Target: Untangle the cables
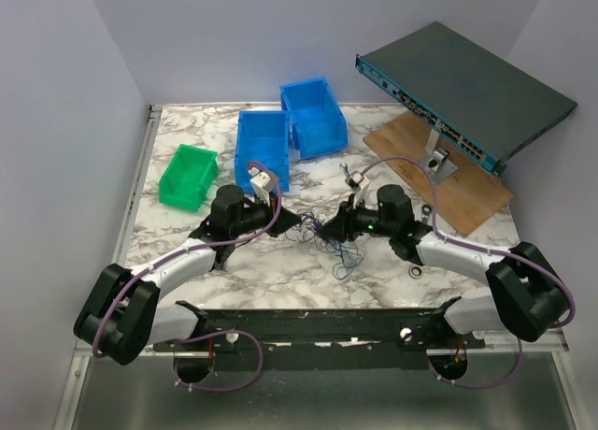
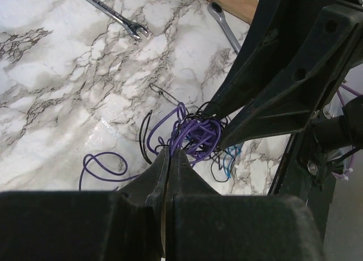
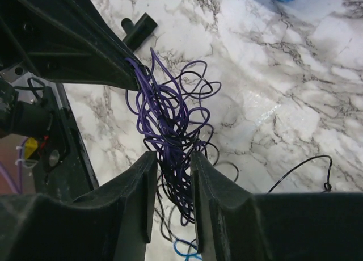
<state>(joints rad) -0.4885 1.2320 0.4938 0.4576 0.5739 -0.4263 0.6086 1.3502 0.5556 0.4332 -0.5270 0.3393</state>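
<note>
The cables [image 1: 342,250] are a knot of thin purple, black and blue wires lying between both arms at the table's middle. My left gripper [image 2: 170,154] is shut on purple strands at the edge of the knot [image 2: 195,133]; a purple loop [image 2: 102,161] trails left on the marble. My right gripper [image 3: 172,159] stands open, its fingers [image 3: 142,176] on either side of the hanging bundle [image 3: 167,122], which runs up to the left gripper's tip [image 3: 135,82]. A blue strand [image 3: 184,252] shows below the jaws. In the top view the two grippers [image 1: 297,226] [image 1: 323,230] nearly meet.
Two silver wrenches [image 2: 110,11] [image 2: 224,25] lie on the marble beyond the knot. Two blue bins [image 1: 262,145] [image 1: 314,117] and a green bin [image 1: 189,176] stand at the back left. A wooden board [image 1: 448,182] carries a tilted network switch [image 1: 462,89] at the back right.
</note>
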